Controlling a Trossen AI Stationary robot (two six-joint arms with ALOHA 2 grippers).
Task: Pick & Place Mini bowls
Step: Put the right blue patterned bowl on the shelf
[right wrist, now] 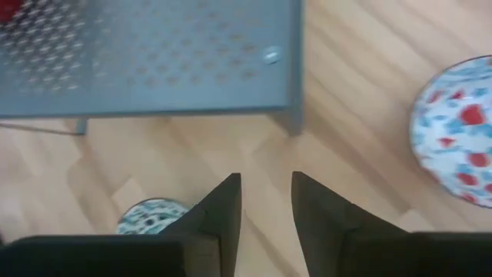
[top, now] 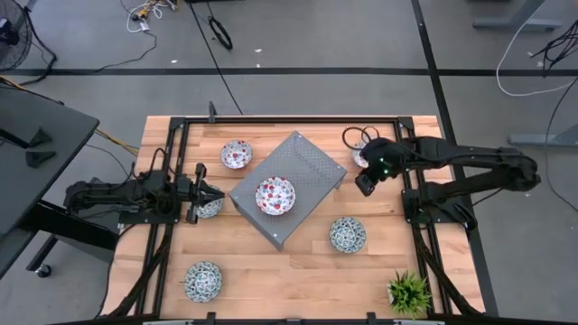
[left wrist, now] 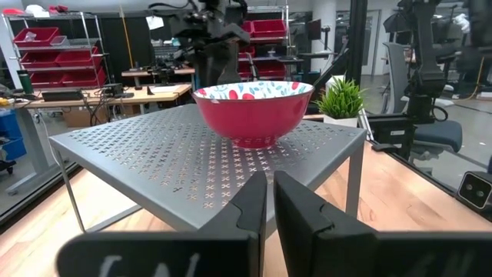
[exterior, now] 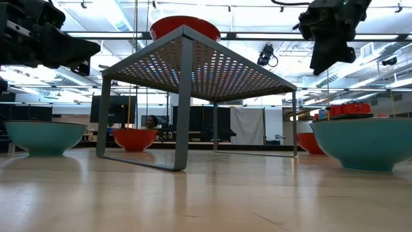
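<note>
- One red-patterned mini bowl [top: 275, 196] sits on top of the grey perforated rack [top: 307, 162] in the middle of the counter [top: 298, 271]; I judge that one as placed.
- Five bowls are on the wood around the rack: a second red bowl [top: 237, 154] just beyond its far-left edge, a third red bowl [top: 361, 155] beyond its right corner and partly hidden under my right arm, a teal bowl [top: 347, 234] near its front-right side, another teal bowl [top: 203, 281] well to its front-left, and a last teal bowl [top: 209, 208] close to its left corner.
- My left hand [top: 213, 193] hangs above that last teal bowl, pointing at the rack, fingers nearly together with a thin slit between them and nothing in them.
- My right hand [top: 366, 183] hovers off the rack's right corner, high above the wood, fingers parted and empty.
- By my reckoning the job is early: one bowl up, five to go, if the rack is where they all belong.
- The potted plant [top: 408, 293] stands far off the rack's front-right; it is no part of this.
</note>
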